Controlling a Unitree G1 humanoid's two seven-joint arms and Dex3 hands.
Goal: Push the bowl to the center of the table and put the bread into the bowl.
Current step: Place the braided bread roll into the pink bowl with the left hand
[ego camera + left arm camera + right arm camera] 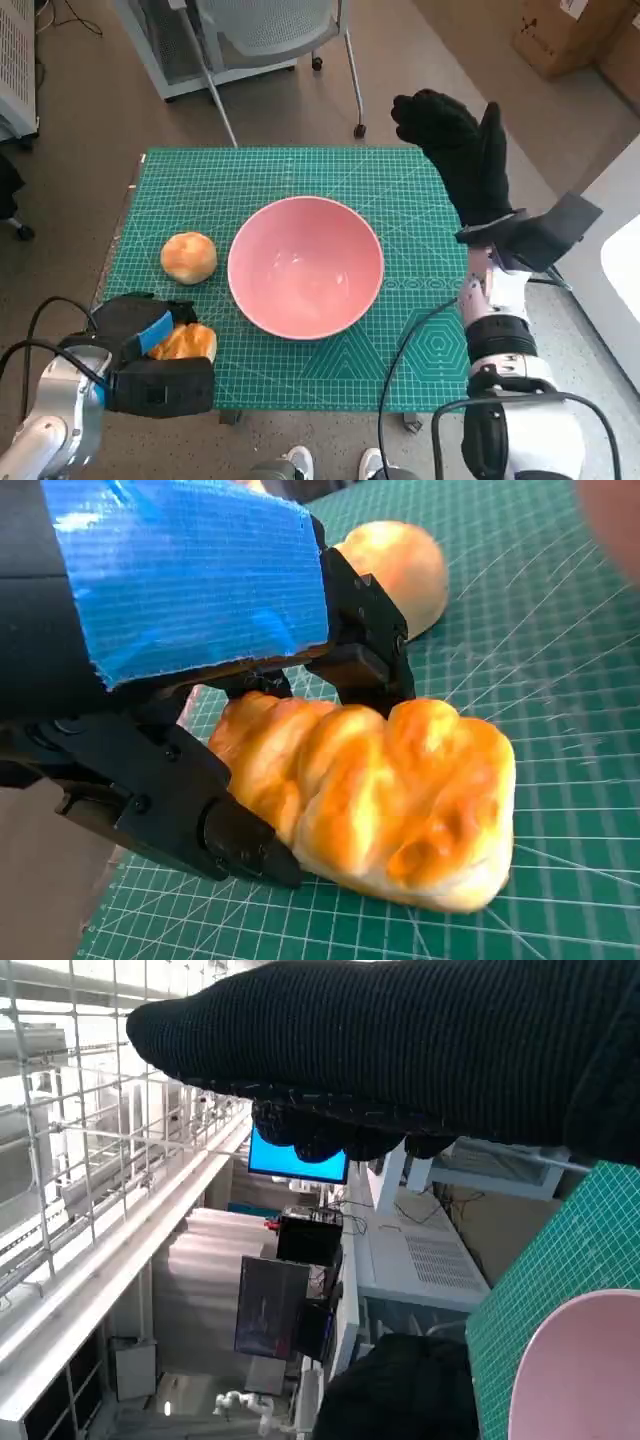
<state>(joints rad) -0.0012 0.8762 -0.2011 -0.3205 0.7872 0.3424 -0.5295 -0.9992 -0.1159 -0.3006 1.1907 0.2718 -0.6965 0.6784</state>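
Left hand [190, 710] grips the braided bread [380, 800]; right hand [460, 150] seemingly open, empty.

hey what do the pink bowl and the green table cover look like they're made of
The pink bowl looks like smooth plastic or melamine, possibly glazed ceramic: even colour with soft, dull highlights inside. The green table cover appears to be a rubbery vinyl cutting mat: matte, flat, printed with a fine pale grid and angle lines.

Bowl [590, 1370] wholly in view
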